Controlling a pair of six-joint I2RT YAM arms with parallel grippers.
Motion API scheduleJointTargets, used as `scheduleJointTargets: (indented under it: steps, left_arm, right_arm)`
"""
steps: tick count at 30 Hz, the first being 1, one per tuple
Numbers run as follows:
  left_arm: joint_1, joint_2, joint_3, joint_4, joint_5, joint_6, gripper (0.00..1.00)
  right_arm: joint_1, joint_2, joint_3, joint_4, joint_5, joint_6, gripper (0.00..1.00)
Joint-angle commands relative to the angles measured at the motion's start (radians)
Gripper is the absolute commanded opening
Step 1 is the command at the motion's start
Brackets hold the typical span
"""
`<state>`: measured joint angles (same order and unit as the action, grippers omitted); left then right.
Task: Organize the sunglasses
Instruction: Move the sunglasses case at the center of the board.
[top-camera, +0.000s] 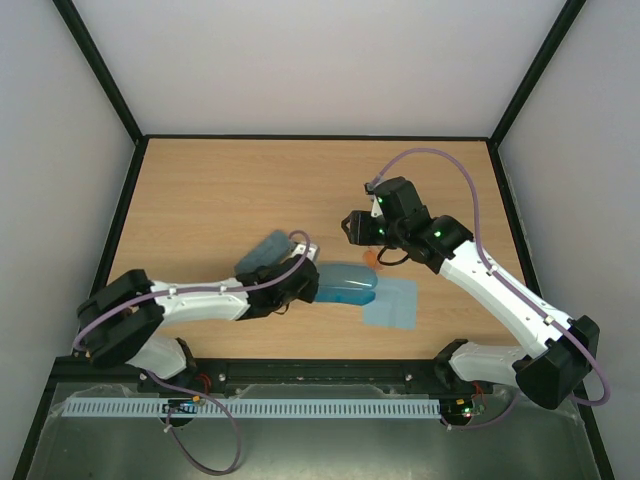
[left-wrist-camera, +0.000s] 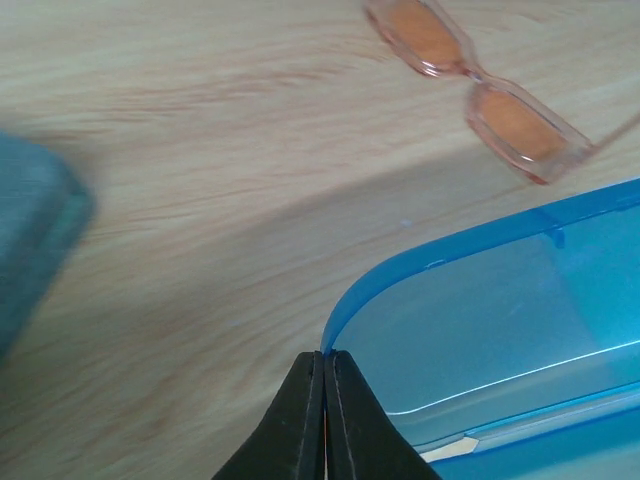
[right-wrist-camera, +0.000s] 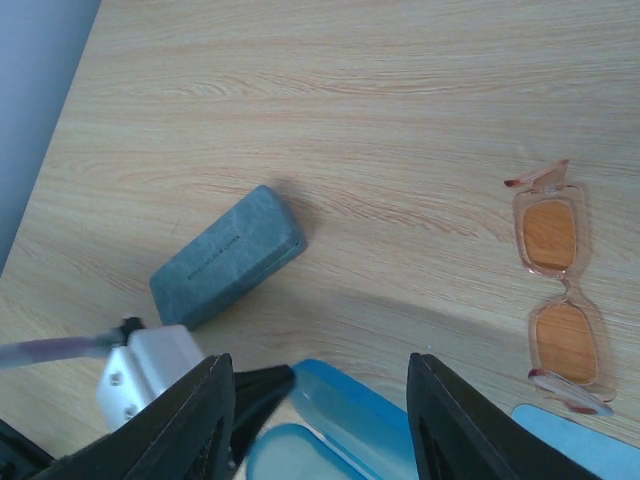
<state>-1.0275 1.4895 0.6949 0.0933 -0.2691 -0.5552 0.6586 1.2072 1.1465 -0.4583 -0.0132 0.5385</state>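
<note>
A pale wooden table (top-camera: 250, 190) filled the middle of the overhead view, with plain light walls (top-camera: 300, 60) rising along the frame's edges. An oblong grey-green case (top-camera: 262, 250) lay closed and tilted, left of centre. To its right, near the centre, an open blue case (top-camera: 345, 285) of translucent plastic was held by its rim in my left gripper, off the table. A pale blue cloth (top-camera: 397, 305) lay flat at the blue case's right end; whether it reached under the case could not be told.
</note>
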Motion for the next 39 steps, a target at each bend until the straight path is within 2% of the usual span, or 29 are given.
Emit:
scheduleJointTargets:
  steps: [1, 7, 16, 21, 29, 34, 39]
  left_arm:
    - [-0.004, -0.080, -0.049, -0.051, -0.249, 0.008, 0.02]
    - [0.015, -0.114, -0.076, -0.130, -0.515, -0.055, 0.02]
    - [0.098, -0.091, -0.086, -0.206, -0.729, -0.189, 0.02]
    - [0.092, -0.053, -0.044, -0.354, -0.766, -0.343, 0.02]
    - [-0.007, -0.014, -0.020, -0.566, -0.791, -0.620, 0.02]
    - [-0.024, 0.039, -0.027, -0.618, -0.784, -0.742, 0.02]
    - [-0.026, 0.064, -0.043, -0.588, -0.794, -0.762, 0.02]
  right_arm:
    - [-0.007, -0.014, -0.011, 0.007, 0.009, -0.003, 0.49]
    - [-0.007, -0.011, -0.019, 0.013, -0.005, -0.003, 0.49]
    - [-0.005, -0.001, -0.071, 0.027, -0.068, -0.008, 0.49]
    - [0.043, 0.079, -0.080, 0.040, -0.125, -0.017, 0.49]
    - [0.120, 0.167, -0.049, 0.040, -0.117, -0.025, 0.48]
    - [0.138, 0.245, -0.039, 0.058, -0.123, -0.031, 0.48]
    - [0.163, 0.356, -0.005, 0.085, -0.143, -0.037, 0.48]
